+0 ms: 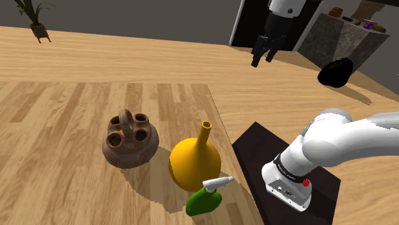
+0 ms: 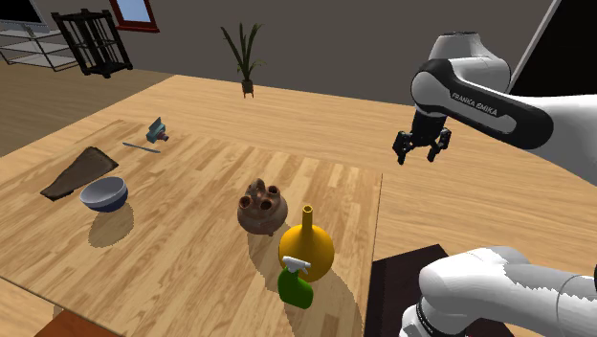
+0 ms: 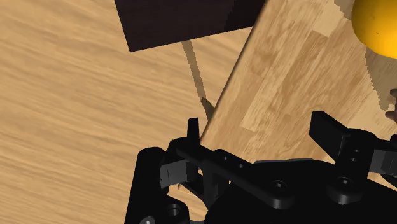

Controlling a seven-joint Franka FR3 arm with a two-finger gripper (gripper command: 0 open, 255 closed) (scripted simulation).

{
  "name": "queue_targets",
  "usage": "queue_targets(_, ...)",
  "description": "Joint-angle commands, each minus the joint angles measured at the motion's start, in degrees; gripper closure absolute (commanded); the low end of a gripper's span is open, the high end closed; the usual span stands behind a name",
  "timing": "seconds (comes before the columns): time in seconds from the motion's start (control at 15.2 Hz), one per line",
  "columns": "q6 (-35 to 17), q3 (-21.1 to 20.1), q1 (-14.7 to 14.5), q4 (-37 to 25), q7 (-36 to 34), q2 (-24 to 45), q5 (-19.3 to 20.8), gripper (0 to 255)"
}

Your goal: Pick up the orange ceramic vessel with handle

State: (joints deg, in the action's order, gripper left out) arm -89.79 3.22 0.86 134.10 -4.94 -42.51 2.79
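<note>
We see the orange-yellow vessel (image 1: 192,163) standing upright on the wooden table (image 1: 57,121), close to the table's near edge and towards its right side in the shoulder view. It has a round belly and a long, narrow neck that rises straight up. In the second exterior view the vessel (image 2: 306,251) stands at the near right part of the table (image 2: 191,258).

Just in front of it, touching or nearly touching its base, lies a green spray bottle (image 1: 204,201) with a white nozzle. To the shoulder view's left of the vessel, just beside it, sits a brown rounded pot (image 1: 130,140) with holes in its top and a loop handle.

We find the gripper (image 1: 263,61) well apart from the vessel, hanging high in the air beyond the table's right edge, over the wooden floor. Its two black fingers stand apart with nothing between them, so the hand is released. In the wrist view the gripper (image 3: 257,121) looks down on the table's edge, the floor and the dark stand (image 3: 178,19), with part of the vessel (image 3: 378,25) showing farther off.

Further left on the table in the second exterior view we see a blue-grey bowl (image 2: 103,193) and a dark flat piece (image 2: 77,172) beside it. A potted plant (image 2: 245,53) stands on the floor beyond the table's far edge.
</note>
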Motion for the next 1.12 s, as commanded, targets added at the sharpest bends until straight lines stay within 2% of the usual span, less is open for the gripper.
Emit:
queue_targets(0.0,0.0,0.0,0.0,0.0,0.0,0.0,0.0,0)
queue_targets(0.53,-7.3,-9.1,-3.9,1.7,-10.1,3.4,-6.1,0)
queue_targets(1.06,-15.2,-18.4,-6.8,-0.9,-20.1,11.1,-9.8,0)
